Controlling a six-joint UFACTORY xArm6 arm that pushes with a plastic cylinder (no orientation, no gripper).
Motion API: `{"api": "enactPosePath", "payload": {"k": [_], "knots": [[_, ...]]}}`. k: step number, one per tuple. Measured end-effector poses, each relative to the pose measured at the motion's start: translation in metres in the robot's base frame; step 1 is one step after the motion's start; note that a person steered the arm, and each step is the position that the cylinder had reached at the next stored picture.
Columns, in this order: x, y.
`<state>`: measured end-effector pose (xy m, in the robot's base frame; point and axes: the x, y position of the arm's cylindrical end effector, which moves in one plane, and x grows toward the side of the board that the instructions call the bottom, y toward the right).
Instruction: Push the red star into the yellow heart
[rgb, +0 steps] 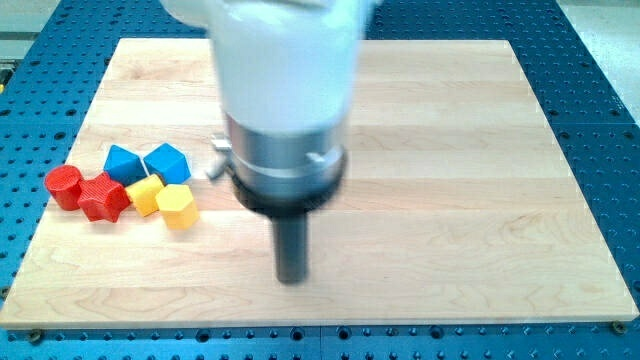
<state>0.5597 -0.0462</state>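
The red star (103, 196) sits at the table's nine o'clock edge, in a tight cluster of six blocks, and appears to touch the yellow heart (146, 194) lying just beside it at three o'clock. Judged from this, the push looks essentially complete: no gap shows between the two, though the blur leaves the exact contact uncertain. At most a small closing nudge seems left.

A red cylinder (64, 186) presses against the star at nine o'clock. Two blue blocks flank the pair at twelve o'clock: a blue block (124, 163) above the star, its shape unclear, and a blue cube (166, 162) above the heart. A yellow hexagonal block (177, 205) rests against the heart at four o'clock.

My tip (292, 278) stands well apart from the whole cluster, out at its three to four o'clock, on bare wood near the table's (450, 200) front edge, about midway across, touching no block. The arm carries no pincer, so there is nothing to tell as released or clenched; only the dark rod under its wide collar shows.
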Motion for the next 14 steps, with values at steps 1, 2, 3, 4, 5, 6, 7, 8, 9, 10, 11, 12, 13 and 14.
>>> {"api": "enactPosePath", "payload": {"k": [1,2,3,4,5,6,7,8,9,10,11,12,13,14], "knots": [[-0.041,-0.068],[-0.035,-0.074],[-0.022,-0.100],[-0.013,-0.141],[-0.013,-0.141],[-0.013,-0.145],[-0.013,-0.146],[-0.012,-0.146],[-0.008,-0.146],[-0.006,-0.146],[-0.001,-0.146],[0.003,-0.146],[0.003,-0.130],[-0.040,-0.131]]}}
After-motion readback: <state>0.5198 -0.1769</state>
